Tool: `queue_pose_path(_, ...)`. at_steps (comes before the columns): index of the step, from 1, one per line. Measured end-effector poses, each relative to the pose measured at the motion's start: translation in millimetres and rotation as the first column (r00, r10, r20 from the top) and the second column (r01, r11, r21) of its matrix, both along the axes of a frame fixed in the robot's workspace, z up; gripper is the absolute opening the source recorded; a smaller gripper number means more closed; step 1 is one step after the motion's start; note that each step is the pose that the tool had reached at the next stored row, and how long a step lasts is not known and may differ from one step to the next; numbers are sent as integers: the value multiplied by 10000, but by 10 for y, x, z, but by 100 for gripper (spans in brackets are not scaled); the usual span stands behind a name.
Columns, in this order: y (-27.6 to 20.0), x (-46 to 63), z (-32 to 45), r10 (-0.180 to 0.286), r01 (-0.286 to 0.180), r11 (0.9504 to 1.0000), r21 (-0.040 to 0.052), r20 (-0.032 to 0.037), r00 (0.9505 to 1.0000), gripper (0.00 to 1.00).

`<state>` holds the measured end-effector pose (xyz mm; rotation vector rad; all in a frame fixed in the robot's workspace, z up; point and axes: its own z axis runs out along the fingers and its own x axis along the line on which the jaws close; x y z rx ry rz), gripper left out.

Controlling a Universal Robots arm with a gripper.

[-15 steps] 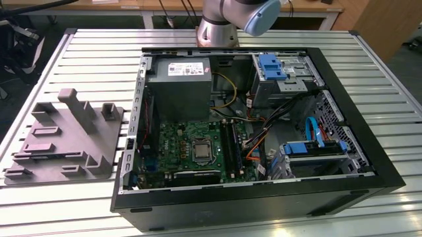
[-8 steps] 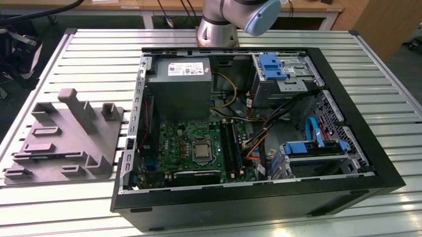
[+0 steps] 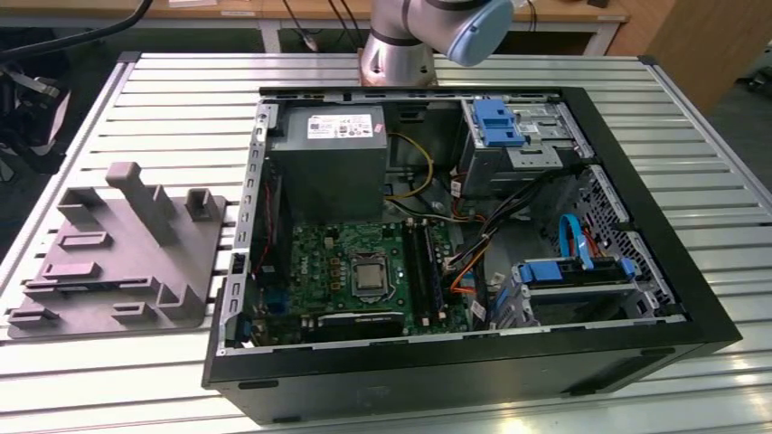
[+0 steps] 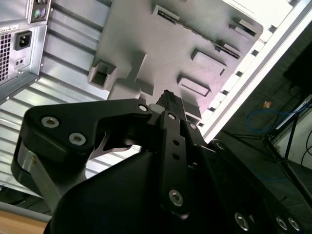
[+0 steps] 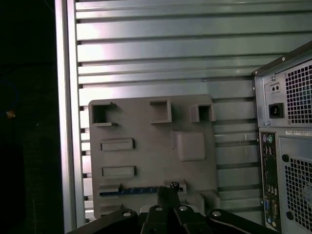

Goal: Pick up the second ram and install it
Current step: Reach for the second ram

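Hovering gripper [image 5: 168,188] sits over the ram [image 5: 139,190] along the holder [image 5: 146,126] edge.

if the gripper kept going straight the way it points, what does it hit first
Probably the ram stick in its slot on the grey holder block: in the first wrist view the gripper lines up with its end. Depth is unclear, so it might meet the block instead.

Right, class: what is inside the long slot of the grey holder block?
A dark, narrow ram stick lies in the grey holder block, top edge showing. The pincer covers a stretch; the slot hides its lower part.
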<state>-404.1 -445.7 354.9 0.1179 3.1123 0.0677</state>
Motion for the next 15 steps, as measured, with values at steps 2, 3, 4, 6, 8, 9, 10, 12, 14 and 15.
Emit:
queue_pose_path(2, -11, -20, -28, 0, 0, 10000, 0, 0, 10000, 10)
queue_pose_path(3, -17, -30, -41, 0, 0, 10000, 0, 0, 10000, 10)
queue_pose_path(4, -24, -40, -54, -1, 1, 10000, 0, 0, 10000, 10)
queue_pose_path(6, -37, -59, -75, 0, 0, 10000, -1, -1, 10000, 10)
queue_pose_path(8, -50, -77, -97, -1, 1, 10000, 0, -1, 10000, 10)
queue_pose_path(9, -58, -84, -107, -2, 2, 10000, 0, -1, 10000, 10)
queue_pose_path(10, -68, -89, -118, -1, 1, 10000, 0, -1, 10000, 10)
queue_pose_path(12, -86, -96, -136, -1, 1, 10000, -1, -1, 10000, 10)
queue_pose_path(14, -106, -101, -155, -1, 1, 10000, 0, -1, 10000, 10)
queue_pose_path(15, -115, -102, -165, -1, 1, 10000, 0, -1, 10000, 10)
